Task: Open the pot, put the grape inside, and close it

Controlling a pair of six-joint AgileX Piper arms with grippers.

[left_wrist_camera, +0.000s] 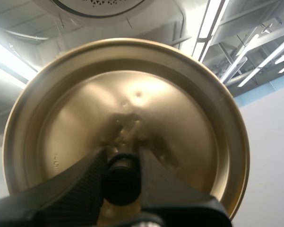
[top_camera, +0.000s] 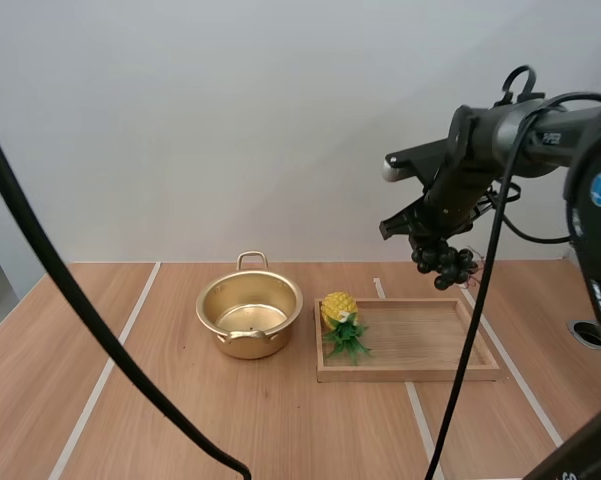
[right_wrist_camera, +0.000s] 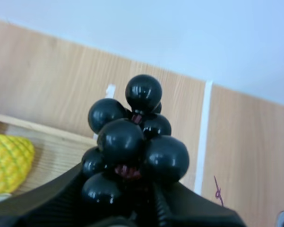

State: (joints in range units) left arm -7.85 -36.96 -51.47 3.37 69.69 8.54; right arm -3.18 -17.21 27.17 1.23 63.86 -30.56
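My right gripper (top_camera: 427, 238) is clenched on the bunch of grapes (top_camera: 444, 263) and holds it in the air, well above the table (top_camera: 280, 430), over the far right corner of the wooden tray (top_camera: 430, 372). In the right wrist view the dark, glossy berries sit pinched between the two black fingers (right_wrist_camera: 61, 198), with the stem end down in the jaws and the top berries sticking up past the fingertips; the tray's far rim and the table lie behind them. The pot (top_camera: 249, 313) stands open on the table just left of the tray, a golden pan with one handle at its far side and one at its near side, its inside bare and shiny. A toy pineapple (top_camera: 339, 318) lies in the left end of the tray, its green leaves pointing toward the near edge. My left gripper (left_wrist_camera: 122, 160) grasps the lid (left_wrist_camera: 146, 104) by its black knob (left_wrist_camera: 123, 182), one finger on each side of the knob, and the round golden lid stands raised in front of the camera, off the pot. White tape lines (top_camera: 105, 375) run along the table from near to far.
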